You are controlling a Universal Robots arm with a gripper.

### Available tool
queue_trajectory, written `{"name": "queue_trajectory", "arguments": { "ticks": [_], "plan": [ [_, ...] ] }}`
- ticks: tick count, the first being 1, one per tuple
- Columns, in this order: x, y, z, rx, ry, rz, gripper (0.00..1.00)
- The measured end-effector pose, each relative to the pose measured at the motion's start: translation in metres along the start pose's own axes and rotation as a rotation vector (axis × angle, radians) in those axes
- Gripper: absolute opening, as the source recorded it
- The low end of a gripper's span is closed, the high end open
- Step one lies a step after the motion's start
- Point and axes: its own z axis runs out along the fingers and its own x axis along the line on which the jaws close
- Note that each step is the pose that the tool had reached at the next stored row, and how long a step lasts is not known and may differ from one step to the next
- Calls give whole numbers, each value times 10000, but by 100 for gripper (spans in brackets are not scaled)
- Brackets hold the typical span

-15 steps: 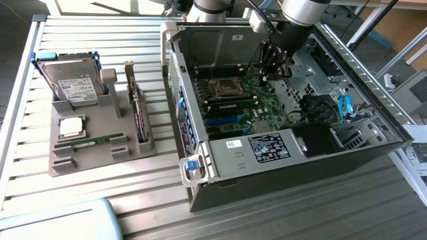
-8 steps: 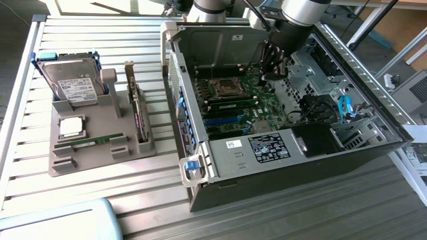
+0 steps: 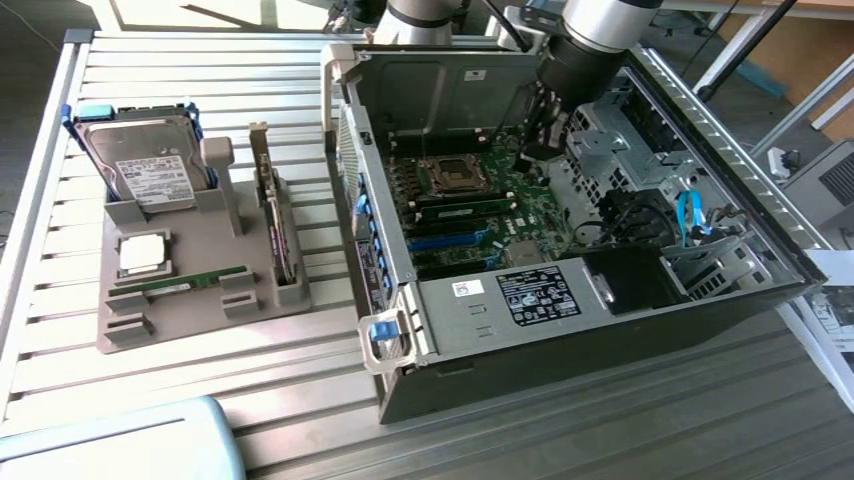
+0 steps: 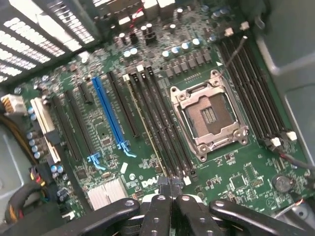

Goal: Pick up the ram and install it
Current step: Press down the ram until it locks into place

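A green ram stick [image 3: 180,284] lies in the front groove of the grey holder [image 3: 200,250] at the exterior view's left. Another thin green ram stick [image 3: 461,211] stands on edge in a motherboard slot beside the empty processor socket [image 3: 445,176]. In the wrist view this seated stick [image 4: 146,125] shows as a pale narrow line between the black slots, next to the socket [image 4: 209,115]. My gripper [image 3: 537,152] hangs inside the open computer case, above the board. Its black fingers [image 4: 170,192] are pressed together near the stick's end, with nothing visible between them.
The holder also carries a hard drive [image 3: 150,165], a silver-topped processor chip [image 3: 143,254] and an upright dark expansion card [image 3: 274,225]. The computer case [image 3: 534,320] lies open on a slatted metal table [image 3: 187,75]. Blue cables [image 3: 690,215] and drive cages crowd the case's right side.
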Motion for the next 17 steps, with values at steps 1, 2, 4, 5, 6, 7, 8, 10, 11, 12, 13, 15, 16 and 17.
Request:
{"name": "queue_trajectory", "arguments": {
  "ticks": [1, 2, 4, 5, 6, 7, 8, 10, 11, 12, 13, 15, 16, 17],
  "plan": [
    [0, 0, 0, -6, -4, 166, 11],
    [0, 0, 0, -13, -8, 366, 11],
    [0, 0, 0, -24, -11, 697, 11],
    [0, 0, 0, -30, -15, 891, 11],
    [0, 0, 0, -36, -17, 1062, 11],
    [0, 0, 0, -42, -19, 1235, 11],
    [0, 0, 0, -47, -22, 1396, 11],
    [0, 0, 0, -60, -29, 1746, 11],
    [0, 0, 0, -65, -32, 1926, 11],
    [0, 0, 0, -72, -35, 2107, 11],
    [0, 0, 0, -78, -38, 2257, 11],
    [0, 0, 0, -99, -52, 2776, 11],
    [0, 0, 1, -108, -60, 2972, 11],
    [0, 0, 1, -117, -66, 3162, 11]
  ]
}}
